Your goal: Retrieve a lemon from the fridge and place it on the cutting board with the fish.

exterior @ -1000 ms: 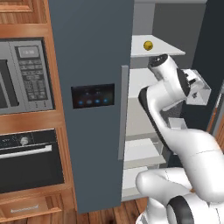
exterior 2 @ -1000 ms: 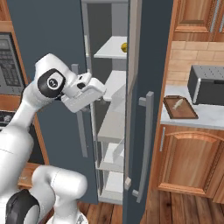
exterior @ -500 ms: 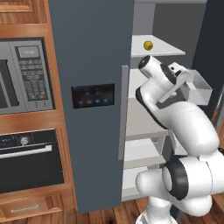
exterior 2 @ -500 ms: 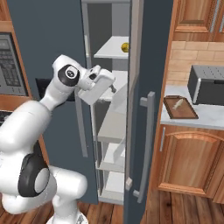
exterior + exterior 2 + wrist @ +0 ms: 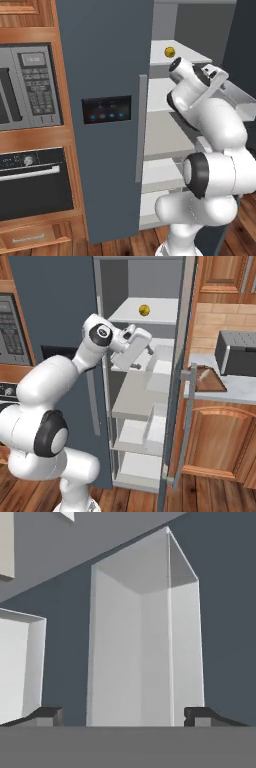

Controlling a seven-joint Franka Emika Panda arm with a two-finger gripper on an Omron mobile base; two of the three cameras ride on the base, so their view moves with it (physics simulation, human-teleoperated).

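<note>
The fridge (image 5: 60, 301) is seen with its right door swung wide, white shelves exposed. The reach for the fruit is judged to be in hand. Compared with a second earlier, the arm has been folded nearer the shelves. The cutting board (image 5: 210, 383) lies on the bench. The claw (image 5: 125, 714) is held open and empty. The lemon (image 5: 170, 51) rests on the top shelf; a lift upward is called for.

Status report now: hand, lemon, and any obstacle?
Hand open, empty, in front of open fridge. Lemon on top shelf, above the hand. Clear container right in front of the fingers.
</note>
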